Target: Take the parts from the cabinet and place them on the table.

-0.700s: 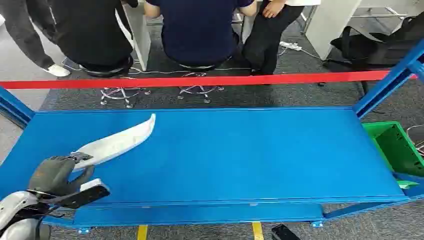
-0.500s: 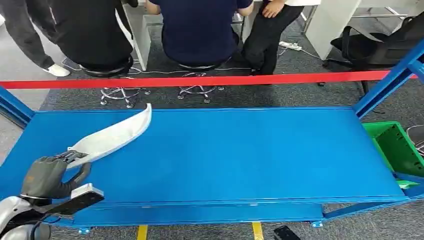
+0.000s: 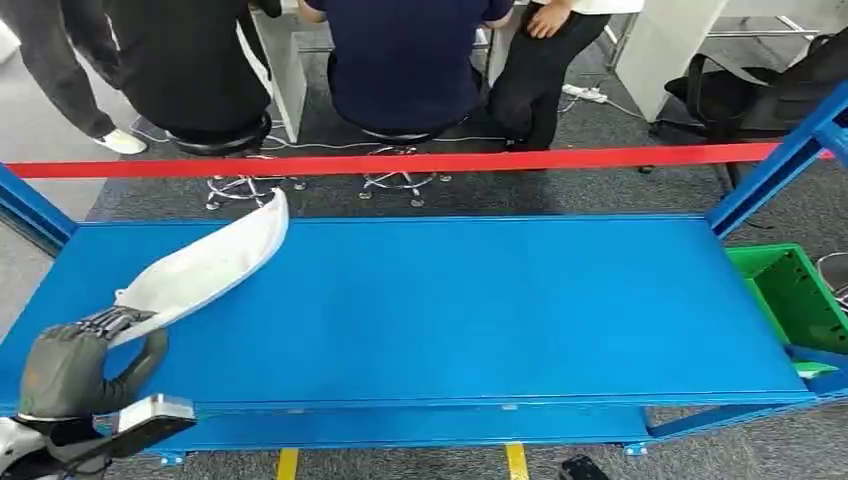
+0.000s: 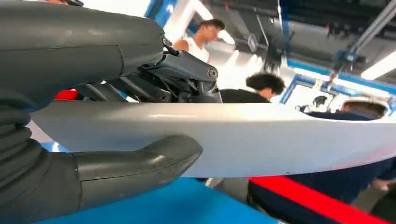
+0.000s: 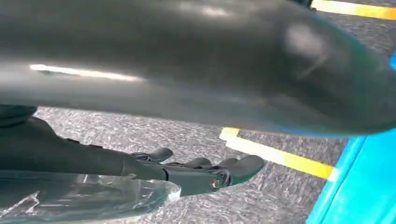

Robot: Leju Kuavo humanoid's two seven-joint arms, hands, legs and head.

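Note:
A long, curved white part [image 3: 205, 268] slants over the left end of the blue table [image 3: 480, 300]. My left hand [image 3: 75, 365] grips its near end at the table's front left corner, and its far tip points toward the back edge. Up close in the left wrist view, the white part [image 4: 280, 140] lies between the thumb [image 4: 140, 163] and the darker fingers. My right hand [image 5: 201, 170] hangs above the grey floor with its fingers stretched out. A crumpled clear plastic film [image 5: 70, 196] lies against them, and I cannot tell whether it is held.
A red bar [image 3: 420, 160] runs across behind the table, with people on stools beyond it. A green bin [image 3: 795, 295] sits off the table's right end beside a blue slanted post [image 3: 770, 170]. Yellow floor lines [image 5: 280, 156] run beside the table.
My left hand has drawn back toward the table's front left corner with the white part. The part's far tip has swung left and toward the back edge.

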